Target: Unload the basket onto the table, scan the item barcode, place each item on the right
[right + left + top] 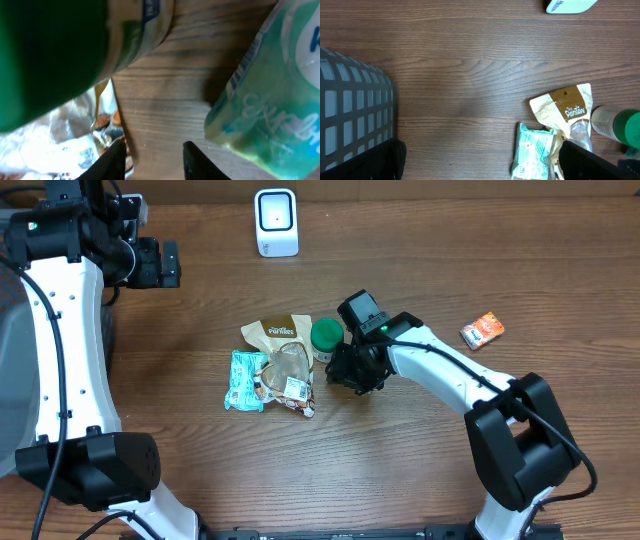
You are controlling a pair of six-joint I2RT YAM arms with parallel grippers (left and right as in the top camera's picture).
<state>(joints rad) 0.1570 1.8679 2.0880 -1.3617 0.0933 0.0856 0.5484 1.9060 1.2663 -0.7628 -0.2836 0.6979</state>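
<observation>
The step in hand is, I judge, the reach for an item; nothing is picked yet. The scanner stands at the far edge of the table. The bottle with the green lid lies well apart from the scanner, on the robot's side of it, in a small heap with a beige pouch. The right gripper hangs just beside the bottle, still further from the scanner. Its fingers stand a little apart with only bare wood between them. The left gripper waits to the left of the scanner, spread wide and empty. The next move probably calls for closing on the bottle, then turning its barcode toward the scanner.
</observation>
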